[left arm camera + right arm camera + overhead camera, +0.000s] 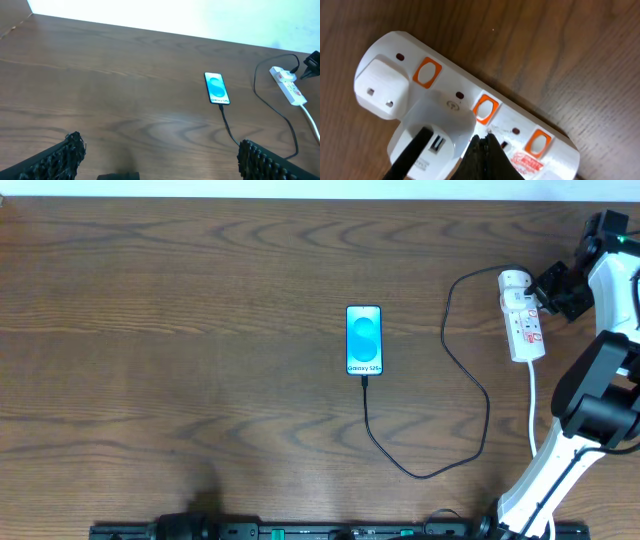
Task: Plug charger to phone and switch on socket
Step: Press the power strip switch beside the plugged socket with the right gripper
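Three orange switches [426, 73] are showing along the socket [452, 85] in the right wrist view, and the right gripper [481, 146] is reaching down over it. Its jaws are pressed together with nothing between them, and the dark tip is hovering just below the middle switch. Whether it is touching the plastic I cannot tell. A white USB adapter [435, 127] is sitting in the strip beside that tip, with the charger [409, 156] running out of its port. The outlet at the rounded end is empty.

From overhead, the socket is lying near the right edge of the dark wooden table [180, 330]. The charger is looping away from it toward the table's front, then curving up to the phone [364, 340]. The phone is lying flat near the middle of the table, screen up and glowing blue, well apart from the socket. The charger's plug tip is meeting the phone's near short edge and looking seated there.

The left gripper [159, 144] is hanging high over bare wood — jaws spread wide, holding nothing — with the phone lying well ahead of it and the socket farther off to the right.
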Robot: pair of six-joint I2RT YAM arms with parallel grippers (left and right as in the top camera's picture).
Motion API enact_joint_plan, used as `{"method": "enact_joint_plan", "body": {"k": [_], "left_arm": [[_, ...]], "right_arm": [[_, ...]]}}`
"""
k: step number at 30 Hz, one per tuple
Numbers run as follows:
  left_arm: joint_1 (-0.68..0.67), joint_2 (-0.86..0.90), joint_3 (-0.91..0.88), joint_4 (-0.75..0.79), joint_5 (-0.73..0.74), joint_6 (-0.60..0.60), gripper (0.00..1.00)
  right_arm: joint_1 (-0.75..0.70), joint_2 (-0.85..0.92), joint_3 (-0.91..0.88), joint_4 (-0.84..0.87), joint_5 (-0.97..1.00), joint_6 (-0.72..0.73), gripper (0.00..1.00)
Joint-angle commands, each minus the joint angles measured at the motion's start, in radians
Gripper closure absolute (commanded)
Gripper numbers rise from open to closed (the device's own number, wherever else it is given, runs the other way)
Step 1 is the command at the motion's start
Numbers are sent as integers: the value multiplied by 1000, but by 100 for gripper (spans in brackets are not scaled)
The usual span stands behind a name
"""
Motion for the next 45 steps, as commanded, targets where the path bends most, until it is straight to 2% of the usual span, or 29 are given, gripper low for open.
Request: {"method": "enact_joint_plan", "body": {"k": [1,23,33,45], "left_arm": [[-3,-6,-4,1,-3,16,1],[-3,-6,-4,2,-4,16,1],[-3,-6,-4,2,-3,16,1],[-3,-6,-4,1,-3,16,0]], "right_arm": [[-3,55,18,9,-12,-18,99],[2,64,7,39,-55,-19,99],[55,64,-95,115,-45,-18,99],[117,64,-126,92,-81,-30,99]]}}
